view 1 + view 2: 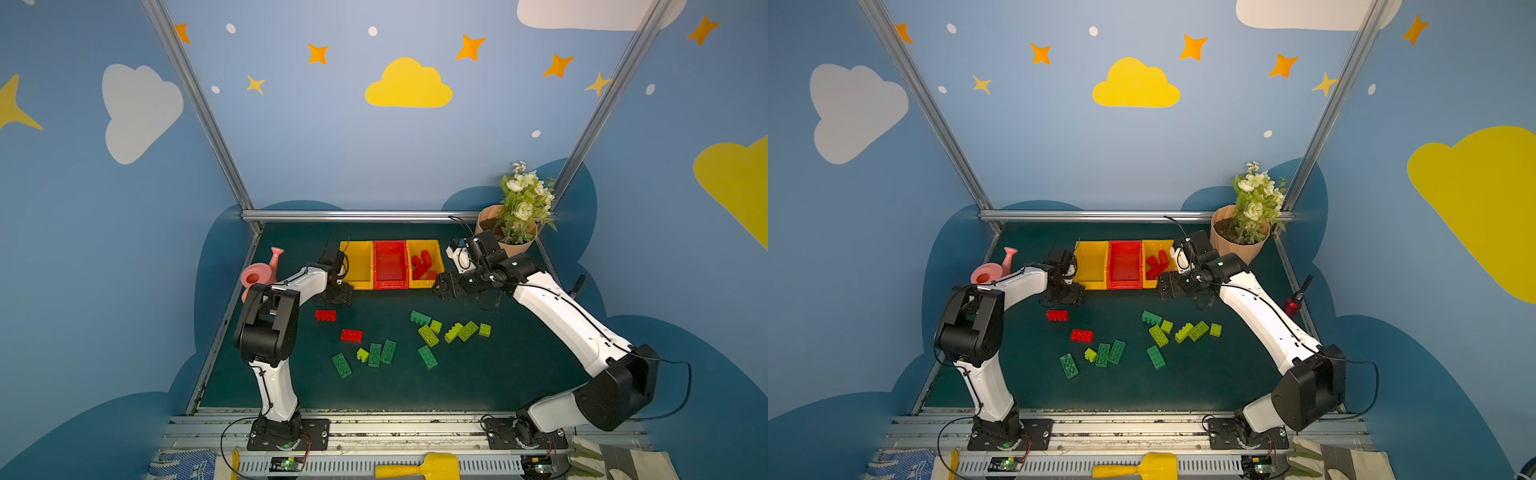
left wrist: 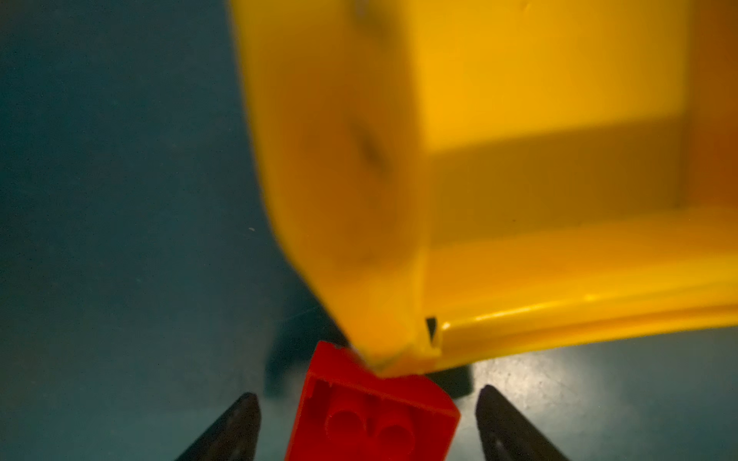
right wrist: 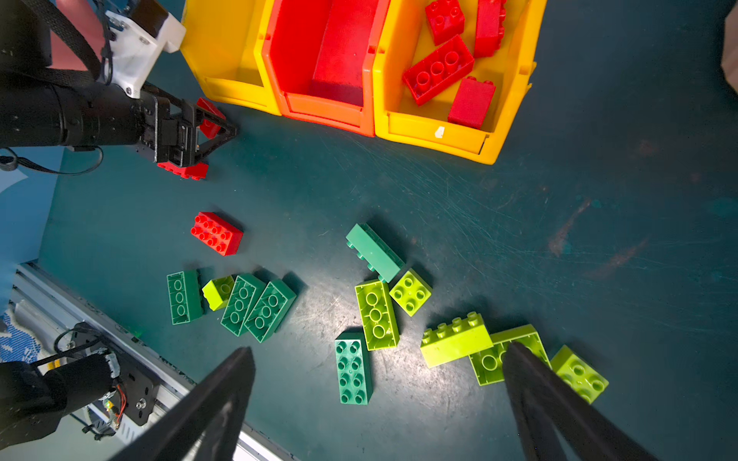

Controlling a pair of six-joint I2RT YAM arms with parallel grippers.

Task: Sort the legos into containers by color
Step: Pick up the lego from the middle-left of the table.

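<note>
Left wrist view: my left gripper (image 2: 367, 393) straddles a red lego (image 2: 375, 423) beside the yellow bin (image 2: 559, 279), fingers clear of it; my right gripper (image 3: 379, 348) gapes wide.

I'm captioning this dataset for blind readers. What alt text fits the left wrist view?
A red lego, underside toward the camera, sits between the left gripper's open black fingers, not pinched. Its far end lies at a corner of an empty yellow bin on the dark green table.
</note>
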